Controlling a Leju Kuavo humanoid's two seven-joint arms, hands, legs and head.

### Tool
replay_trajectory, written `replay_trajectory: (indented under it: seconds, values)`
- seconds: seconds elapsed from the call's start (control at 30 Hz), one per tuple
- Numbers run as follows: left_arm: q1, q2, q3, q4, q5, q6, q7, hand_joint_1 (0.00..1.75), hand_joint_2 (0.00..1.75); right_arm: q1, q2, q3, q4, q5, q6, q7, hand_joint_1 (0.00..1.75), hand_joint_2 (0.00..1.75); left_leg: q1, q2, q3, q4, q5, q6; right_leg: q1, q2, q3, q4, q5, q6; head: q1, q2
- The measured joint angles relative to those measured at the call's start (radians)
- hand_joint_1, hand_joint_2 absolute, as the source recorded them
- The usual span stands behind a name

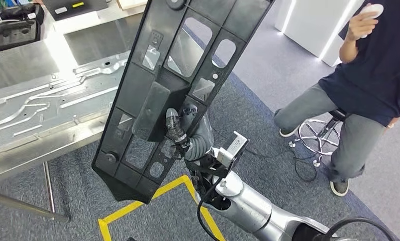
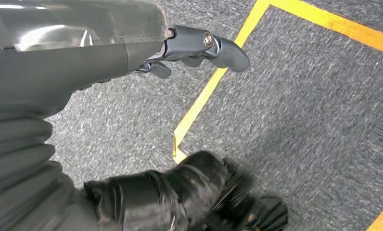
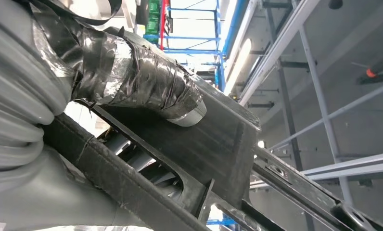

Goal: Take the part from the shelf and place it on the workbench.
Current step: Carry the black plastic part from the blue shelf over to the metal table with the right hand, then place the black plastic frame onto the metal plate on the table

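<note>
Part (image 1: 188,75), a long black plastic panel, is gripped near its lower middle by the right hand (image 1: 177,128) and held tilted over the metal table's (image 1: 32,95) right edge; the left hand (image 2: 199,48) hangs empty, fingers loosely curled.

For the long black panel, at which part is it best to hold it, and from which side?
Probably at the long edge beside the raised box of the black panel, coming from its underside, as the right hand grips it now. The edge lets fingers hook around; the flat faces offer nothing to pinch.
</note>
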Motion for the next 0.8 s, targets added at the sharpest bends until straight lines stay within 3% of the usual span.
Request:
replay_trajectory:
  seconds: [0.03, 0.07, 0.1, 0.17, 0.2, 0.23, 0.3, 0.33, 0.4, 0.43, 0.5, 0.53, 0.57, 0.6, 0.67, 0.7, 0.73, 0.8]
  values:
    - [0.002, 0.0, -0.001, 0.0, 0.0, -0.001, 0.0, 0.0, 1.75, 0.0, 0.0, 0.0, 0.002, 0.0, 0.001, 0.0, 1.75, 1.75, 0.002, 0.001, -0.028, 0.002, -0.013, -0.001, 0.002, 0.0, 0.016, -0.001, -0.013, 0.0, 0.0, 0.0]
    - [0.004, 0.0, -0.001, 0.0, -0.001, -0.002, 0.001, 0.0, 1.75, 0.0, 0.001, 0.0, 0.003, 0.0, 0.001, 0.0, 1.75, 1.75, 0.003, 0.001, -0.041, -0.028, -0.003, 0.001, 0.004, 0.001, 0.035, -0.001, -0.028, 0.001, 0.0, 0.0]
    - [0.005, 0.0, -0.002, 0.0, -0.001, -0.002, 0.001, 0.0, 1.75, 0.0, 0.001, 0.0, 0.004, 0.0, 0.002, 0.0, 1.75, 1.75, 0.002, 0.001, -0.043, -0.081, 0.035, 0.007, 0.006, 0.001, 0.054, -0.002, -0.043, 0.001, 0.0, 0.0]
    - [0.007, 0.0, -0.003, 0.001, -0.002, -0.003, 0.001, 0.0, 1.75, -0.002, 0.002, 0.001, 0.007, -0.001, 0.006, 0.0, 1.75, 1.75, -0.005, -0.001, -0.033, -0.192, 0.167, 0.024, 0.008, 0.004, 0.087, -0.006, -0.072, 0.004, 0.001, 0.0]
    - [0.008, 0.0, -0.004, 0.001, -0.003, -0.003, 0.002, 0.0, 1.75, -0.003, 0.002, 0.001, 0.009, -0.001, 0.008, 0.0, 1.75, 1.75, -0.013, -0.003, -0.024, -0.226, 0.214, 0.032, 0.005, 0.006, 0.098, -0.013, -0.083, 0.01, 0.002, 0.0]
    - [0.009, 0.0, -0.004, 0.002, -0.005, -0.003, 0.003, 0.0, 1.75, -0.003, 0.003, 0.002, 0.011, -0.002, 0.011, 0.001, 1.75, 1.75, -0.02, -0.003, -0.015, -0.245, 0.238, 0.039, 0.001, 0.008, 0.109, -0.015, -0.089, 0.016, 0.003, 0.0]
    - [0.004, 0.001, -0.004, 0.003, -0.007, -0.003, 0.004, 0.0, 1.75, -0.005, 0.004, 0.003, 0.012, -0.004, 0.013, 0.001, 1.75, 1.75, -0.03, -0.002, 0.015, -0.267, 0.223, 0.05, -0.006, 0.009, 0.119, -0.006, -0.081, 0.03, 0.002, 0.0]
    - [0.0, 0.001, -0.004, 0.004, -0.008, -0.003, 0.004, 0.0, 1.75, -0.006, 0.005, 0.003, 0.013, -0.005, 0.013, 0.001, 1.75, 1.75, -0.029, -0.002, 0.033, -0.279, 0.216, 0.055, -0.007, 0.008, 0.11, 0.026, -0.065, 0.034, 0.002, 0.0]
    - [-0.007, 0.002, -0.004, 0.006, -0.01, -0.004, 0.004, 0.0, 1.75, -0.009, 0.005, 0.003, 0.013, -0.005, 0.014, 0.0, 1.75, 1.75, -0.025, -0.003, 0.069, -0.294, 0.2, 0.066, -0.009, 0.006, 0.043, 0.134, -0.043, 0.04, 0.003, 0.0]
    - [-0.009, 0.003, -0.004, 0.006, -0.01, -0.004, 0.004, 0.0, 1.75, -0.009, 0.005, 0.004, 0.014, -0.005, 0.014, 0.0, 1.75, 1.75, -0.023, -0.004, 0.084, -0.296, 0.188, 0.069, -0.008, 0.005, -0.002, 0.192, -0.049, 0.042, 0.003, 0.0]
    - [-0.006, 0.001, -0.005, 0.006, -0.01, -0.006, 0.004, 0.0, 1.75, -0.008, 0.005, 0.004, 0.018, -0.006, 0.014, 0.0, 1.75, 1.75, -0.019, -0.007, 0.116, -0.296, 0.157, 0.069, -0.009, 0.004, -0.089, 0.255, -0.122, 0.051, 0.004, 0.0]
    - [-0.004, 0.0, -0.005, 0.006, -0.011, -0.007, 0.004, 0.0, 1.75, -0.008, 0.005, 0.004, 0.02, -0.007, 0.014, 0.0, 1.75, 1.75, -0.017, -0.009, 0.136, -0.295, 0.14, 0.067, -0.01, 0.004, -0.121, 0.254, -0.164, 0.056, 0.004, 0.0]
    - [-0.003, -0.001, -0.005, 0.006, -0.011, -0.007, 0.004, 0.0, 1.75, -0.008, 0.005, 0.004, 0.021, -0.008, 0.014, 0.0, 1.75, 1.75, -0.015, -0.011, 0.158, -0.293, 0.121, 0.064, -0.011, 0.003, -0.144, 0.234, -0.188, 0.061, 0.004, 0.0]
    - [-0.002, -0.001, -0.005, 0.006, -0.011, -0.006, 0.005, 0.0, 1.75, -0.008, 0.005, 0.004, 0.022, -0.008, 0.015, 0.0, 1.75, 1.75, -0.012, -0.012, 0.182, -0.289, 0.099, 0.06, -0.013, 0.002, -0.158, 0.193, -0.172, 0.066, 0.004, 0.0]
    - [-0.001, -0.002, -0.005, 0.006, -0.011, -0.006, 0.006, 0.0, 1.75, -0.008, 0.005, 0.004, 0.026, -0.009, 0.015, -0.001, 1.75, 1.75, -0.009, -0.015, 0.218, -0.272, 0.053, 0.048, -0.016, -0.005, -0.172, 0.094, -0.011, 0.066, 0.003, 0.0]
    - [-0.001, -0.002, -0.005, 0.006, -0.011, -0.006, 0.007, 0.0, 1.75, -0.008, 0.005, 0.004, 0.028, -0.01, 0.015, 0.0, 1.75, 1.75, -0.009, -0.016, 0.225, -0.264, 0.033, 0.041, -0.015, -0.007, -0.174, 0.063, 0.064, 0.059, 0.002, 0.0]
    - [-0.002, -0.002, -0.006, 0.006, -0.012, -0.006, 0.009, 0.0, 1.75, -0.008, 0.005, 0.005, 0.03, -0.01, 0.016, 0.0, 1.75, 1.75, -0.009, -0.017, 0.226, -0.257, 0.02, 0.035, -0.013, -0.007, -0.176, 0.05, 0.114, 0.047, 0.001, 0.0]
    - [-0.006, -0.002, -0.006, 0.006, -0.012, -0.004, 0.011, 0.0, 1.75, -0.009, 0.005, 0.006, 0.029, -0.012, 0.017, 0.001, 1.75, 1.75, -0.007, -0.015, 0.22, -0.246, 0.016, 0.024, -0.008, -0.004, -0.173, 0.051, 0.115, 0.024, -0.001, 0.0]
